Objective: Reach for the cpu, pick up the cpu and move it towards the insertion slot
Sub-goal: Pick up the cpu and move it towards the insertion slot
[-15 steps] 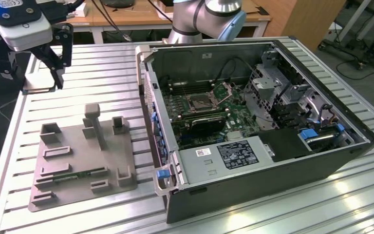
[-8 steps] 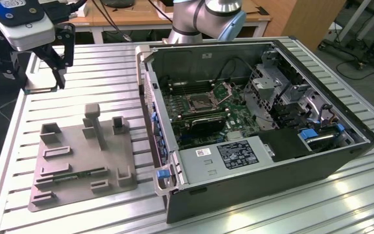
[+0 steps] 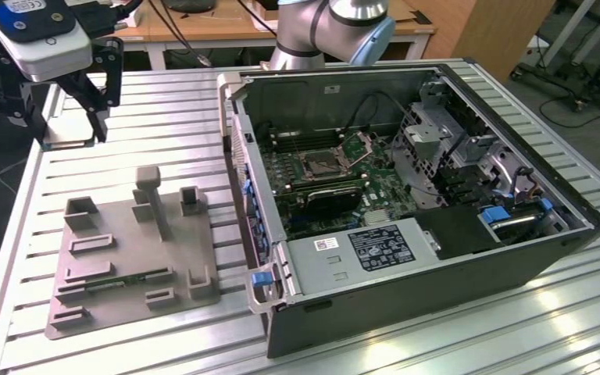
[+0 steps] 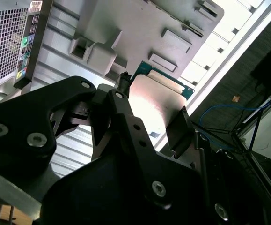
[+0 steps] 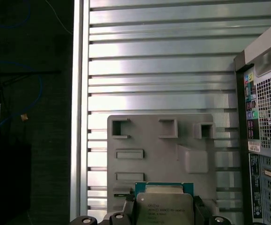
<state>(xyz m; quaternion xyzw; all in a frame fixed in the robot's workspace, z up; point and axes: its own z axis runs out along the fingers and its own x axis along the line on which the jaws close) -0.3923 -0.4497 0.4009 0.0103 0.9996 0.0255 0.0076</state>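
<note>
The cpu [image 5: 164,210] tight between the fingers [image 4: 178,131], its near edge cut off in the first wrist view.

Cpu [image 5: 164,206]: flat square, silver top, green rim, held aloft, level. Socket [image 3: 321,162]: dark square, retention frame hinged open, middle of exterior view.

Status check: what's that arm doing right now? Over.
Gripper shut on small square silver-topped cpu, off the grey tray. Dark metal-framed insertion slot uncovered. Case wall between them.
</note>
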